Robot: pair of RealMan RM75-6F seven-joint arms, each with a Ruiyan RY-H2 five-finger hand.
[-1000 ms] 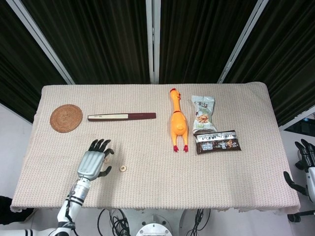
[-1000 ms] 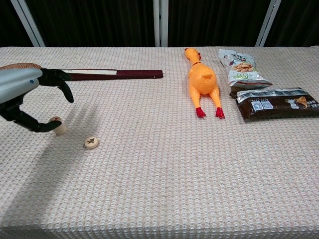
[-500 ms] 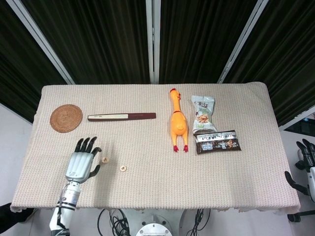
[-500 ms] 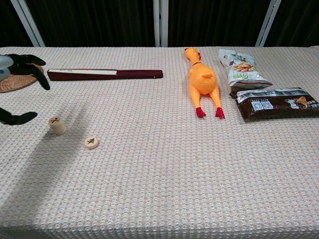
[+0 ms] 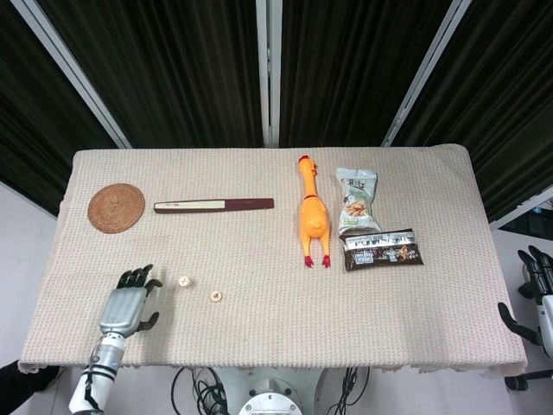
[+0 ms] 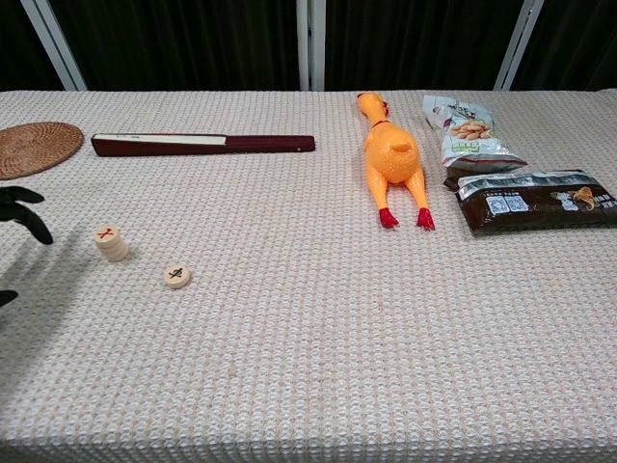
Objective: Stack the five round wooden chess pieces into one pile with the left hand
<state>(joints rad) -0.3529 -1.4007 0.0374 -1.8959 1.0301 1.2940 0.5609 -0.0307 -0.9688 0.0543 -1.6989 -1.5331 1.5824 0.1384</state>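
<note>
left hand (image 5: 125, 304) has drawn back, fingers spread, holding nothing; pile (image 6: 111, 242) sits beside it; 1 piece (image 6: 176, 277) apart.

Near the table's (image 5: 259, 337) front-left corner hangs the left hand (image 5: 123, 306); just right of it stands the pile (image 6: 111, 242), a lone piece (image 6: 175, 276) beyond; coaster (image 5: 116, 207) back-left, fan (image 5: 213, 205) beside it; chicken (image 5: 313, 220) and snack packets (image 5: 358, 201) toward the right edge.
</note>
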